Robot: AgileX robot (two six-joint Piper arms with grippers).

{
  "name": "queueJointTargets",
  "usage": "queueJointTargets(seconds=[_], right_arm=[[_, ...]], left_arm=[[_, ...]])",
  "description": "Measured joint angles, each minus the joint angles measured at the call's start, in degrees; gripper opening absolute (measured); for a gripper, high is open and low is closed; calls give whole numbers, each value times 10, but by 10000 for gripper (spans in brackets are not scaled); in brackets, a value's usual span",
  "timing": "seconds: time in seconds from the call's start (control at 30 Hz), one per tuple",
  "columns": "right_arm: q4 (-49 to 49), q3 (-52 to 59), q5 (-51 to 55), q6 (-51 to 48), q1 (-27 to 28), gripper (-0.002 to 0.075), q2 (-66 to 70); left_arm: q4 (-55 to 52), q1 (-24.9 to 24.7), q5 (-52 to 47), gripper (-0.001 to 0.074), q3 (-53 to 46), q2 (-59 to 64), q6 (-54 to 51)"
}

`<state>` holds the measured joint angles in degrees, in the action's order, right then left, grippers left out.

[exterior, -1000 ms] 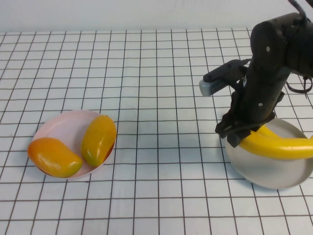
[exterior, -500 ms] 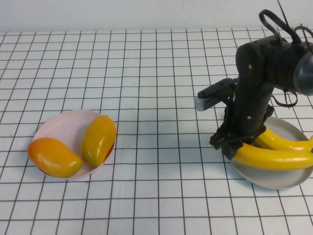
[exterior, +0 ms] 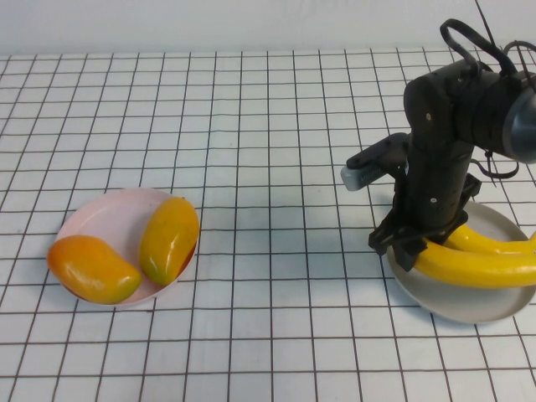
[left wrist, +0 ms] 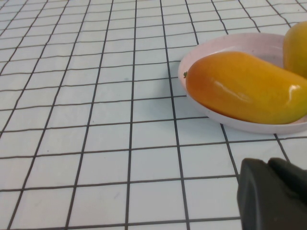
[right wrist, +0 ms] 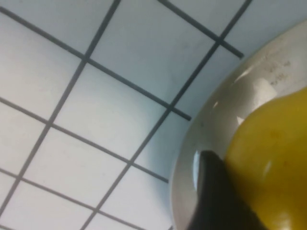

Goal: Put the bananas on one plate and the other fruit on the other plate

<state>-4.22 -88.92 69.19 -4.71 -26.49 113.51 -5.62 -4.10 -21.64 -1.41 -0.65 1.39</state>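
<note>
1. The step in hand looks like the last one: setting the second banana (exterior: pixel 481 270) on the grey plate (exterior: pixel 456 306) at the right edge of the high view.

2. The right gripper (exterior: pixel 408 244) is low over the plate's left rim. Its fingers (right wrist: pixel 216 196) grasp the left end of that banana, which lies across the plate with its far end running out of frame to the right. I cannot tell whether its weight already rests on the plate.

3. The other banana (exterior: pixel 494 242) lies on the same plate, just behind the held one and apparently touching it.

4. The two mangoes (exterior: pixel 92 269) (exterior: pixel 168 239) sit on the pink plate (exterior: pixel 105 219) at lower left, side by side and touching. That half of the task looks done.

5. The left gripper (left wrist: pixel 273 196) is out of the high view. Its wrist camera shows it clenched, holding nothing, low over the table just beside the pink plate.

6. The next move, as I judge it: release the banana, then lift straight up so the fingers clear both bananas without dragging them.

7. Risk: the held banana overhangs the plate, so it may roll or tip off when released.
</note>
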Motion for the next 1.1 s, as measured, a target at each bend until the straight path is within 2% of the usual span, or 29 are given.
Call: queueJointTargets(seconds=[0.13,0.33,0.5,0.6,0.67,0.73,0.8,0.97,1.1], right_arm=[[0,0,0,1,0,335,0],[-6,0,0,1,0,423,0],[-22,0,0,1,0,423,0],[-19,0,0,1,0,349,-6],[-1,1,-6,0,1,251,-20],[33,1,-30,-11,1,113,-49],[77,1,-57,-35,1,41,-84],[233,8,-110,-144,-1,-7,-186],[293,58,-165,-202,-29,-13,-265]], left_arm=[[0,0,0,-3,0,0,0],[0,0,0,-3,0,0,0],[0,0,0,-3,0,0,0],[0,0,0,-3,0,0,0],[0,0,0,-3,0,0,0],[0,0,0,-3,0,0,0],[0,0,0,-3,0,0,0],[0,0,0,-3,0,0,0],[0,0,0,-3,0,0,0]])
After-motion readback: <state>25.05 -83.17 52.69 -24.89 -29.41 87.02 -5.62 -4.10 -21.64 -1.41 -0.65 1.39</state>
